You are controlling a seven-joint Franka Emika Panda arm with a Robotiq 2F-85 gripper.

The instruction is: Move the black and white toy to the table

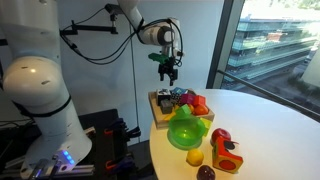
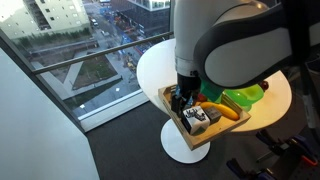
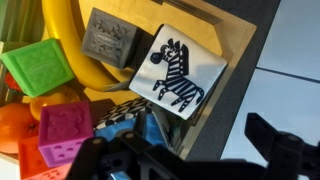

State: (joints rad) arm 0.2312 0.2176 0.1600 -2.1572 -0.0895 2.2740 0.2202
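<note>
The black and white toy (image 3: 172,72) is a small block with a white face that bears a black zebra. It lies in the wooden tray (image 3: 232,38) near its edge, among other blocks. It also shows in an exterior view (image 2: 196,118). My gripper (image 1: 167,72) hangs above the tray, open and empty; it also shows in the other exterior view (image 2: 182,97). In the wrist view its dark fingers (image 3: 195,160) stand wide apart just below the toy, without touching it. The round white table (image 1: 270,125) bears the tray; its top shows beside the tray (image 3: 295,55).
In the tray lie a grey block (image 3: 108,38), a green block (image 3: 38,68), a magenta block (image 3: 65,130) and a yellow banana (image 3: 62,30). On the table stand a green bowl (image 1: 185,131), red toys (image 1: 226,150) and a dark maroon ball (image 1: 206,172). A window wall stands close by.
</note>
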